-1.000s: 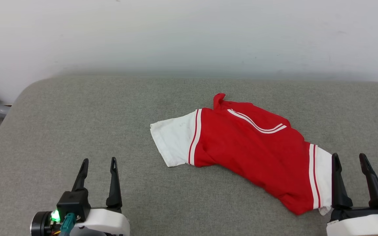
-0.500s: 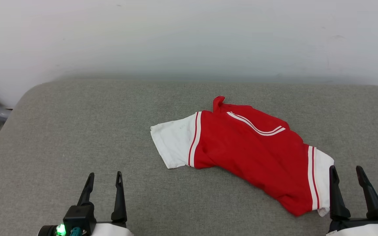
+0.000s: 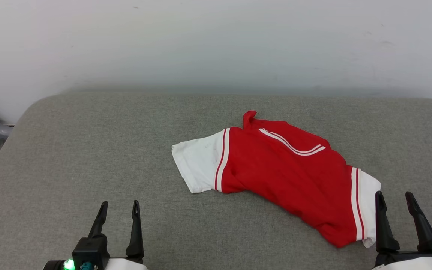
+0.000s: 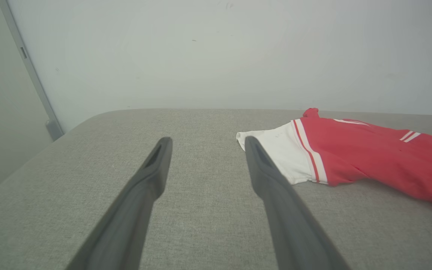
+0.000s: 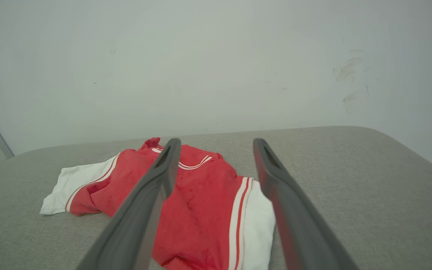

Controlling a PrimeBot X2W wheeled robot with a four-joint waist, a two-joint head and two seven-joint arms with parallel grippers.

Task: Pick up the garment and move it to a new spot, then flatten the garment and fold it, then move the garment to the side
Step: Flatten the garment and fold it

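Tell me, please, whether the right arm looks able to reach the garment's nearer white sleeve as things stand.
Probably yes. The right gripper, jaws open, is right beside that white sleeve of the garment on the grey cushion; nothing stands between them or lies on the sleeve.

One garment with two white sleeves; one left gripper and one right gripper, two dark fingers each; one grey cushioned surface; one pale wall.
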